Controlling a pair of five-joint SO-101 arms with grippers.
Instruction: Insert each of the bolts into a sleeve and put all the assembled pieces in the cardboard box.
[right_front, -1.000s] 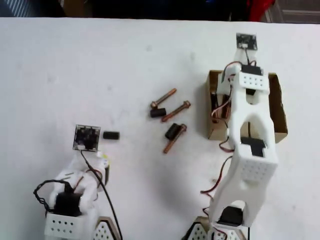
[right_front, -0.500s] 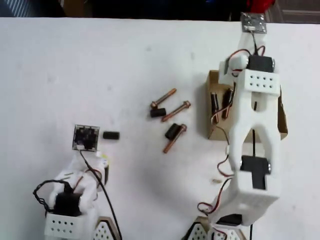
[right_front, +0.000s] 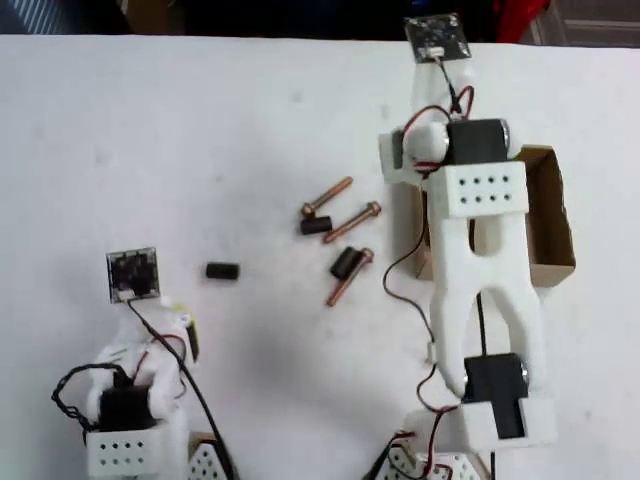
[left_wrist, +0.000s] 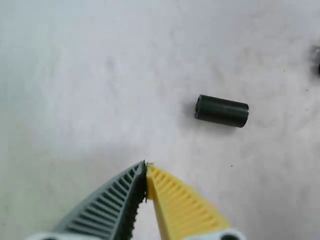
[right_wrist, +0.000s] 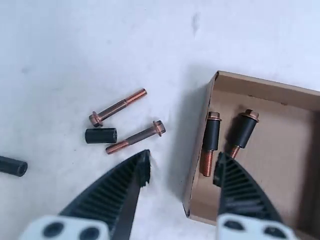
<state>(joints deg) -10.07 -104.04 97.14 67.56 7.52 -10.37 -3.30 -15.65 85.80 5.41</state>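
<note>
Next pickup: right gripper (right_wrist: 183, 157) spread wide above the cardboard box's (right_wrist: 260, 86) left wall.
Leave the two assembled pieces (right_wrist: 212, 136) lying in the box. Swing left to the bolt beside a sleeve, likely the easiest catch. Straddle it squarely, clear of the other bare bolts (right_wrist: 119, 107) and spare sleeve (right_wrist: 100, 135) just beyond. Hold left gripper (left_wrist: 146, 169), pinched shut and empty, near the loose sleeve (left_wrist: 221, 110).

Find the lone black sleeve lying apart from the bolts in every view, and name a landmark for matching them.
High view: the lone sleeve lies on the table, left of the loose bolts.
Left wrist view: it lies ahead of the shut left tool, apart from it.
Right wrist view: it lies beyond the bolts, on the side away from the cardboard box.
Landmark: the short sleeve between two bolts, in the high and right wrist views.
</note>
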